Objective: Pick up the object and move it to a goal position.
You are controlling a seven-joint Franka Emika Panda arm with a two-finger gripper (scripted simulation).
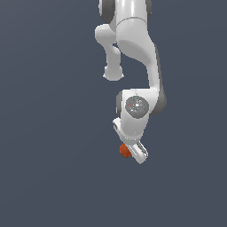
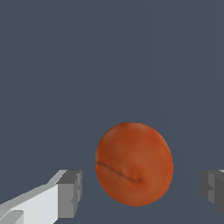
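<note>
The small orange-red ball with a mottled, creased skin (image 2: 134, 163) is judged light, firm and prone to rolling (a smooth round surface offers little purchase), so it would best be taken across its widest middle. In the wrist view it is seen between the grey fingertip pads (image 2: 70, 194), with clear gaps on both sides. The white two-finger gripper (image 1: 134, 152) is spread and grasps nothing; in the exterior view the ball sits low-centre, beside it.

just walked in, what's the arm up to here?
A simulated Panda arm is going for a small orange-red ball. In the wrist view the gripper is open, its fingers standing on either side of the ball with gaps showing, so nothing is gripped yet. The exterior view shows the ball right beside the gripper's tip.
</note>
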